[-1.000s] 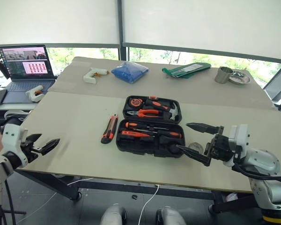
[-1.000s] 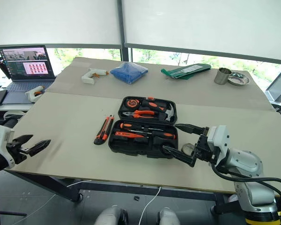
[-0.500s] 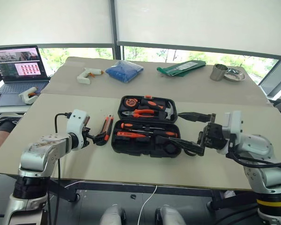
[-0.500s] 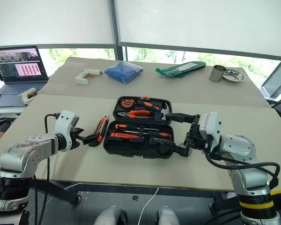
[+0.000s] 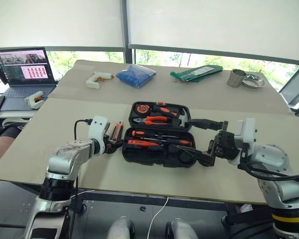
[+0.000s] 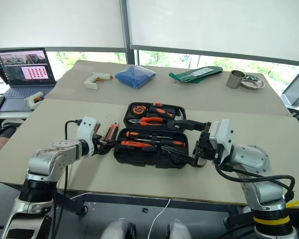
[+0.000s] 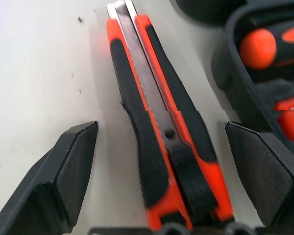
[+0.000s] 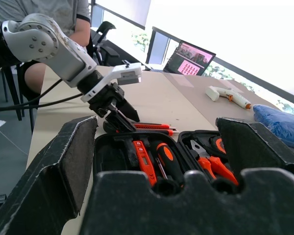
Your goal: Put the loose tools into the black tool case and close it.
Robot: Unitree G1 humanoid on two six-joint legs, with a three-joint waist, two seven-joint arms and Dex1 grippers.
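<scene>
Beige table (image 5: 65,114) under windows with blinds drawn. Black case (image 5: 159,134) lies open mid-table, screwdrivers (image 5: 154,143) in its near half. Utility knife (image 7: 159,132) lies on the table just left of the case; left gripper (image 7: 161,147) straddles it, fingers (image 7: 68,166) spread, not touching. Right gripper (image 5: 204,142) hovers at the case's right edge, fingers spread, empty.

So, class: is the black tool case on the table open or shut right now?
Open. The black tool case lies spread flat, lid folded back, with orange-handled pliers in the far half and screwdrivers in the near half showing.
</scene>
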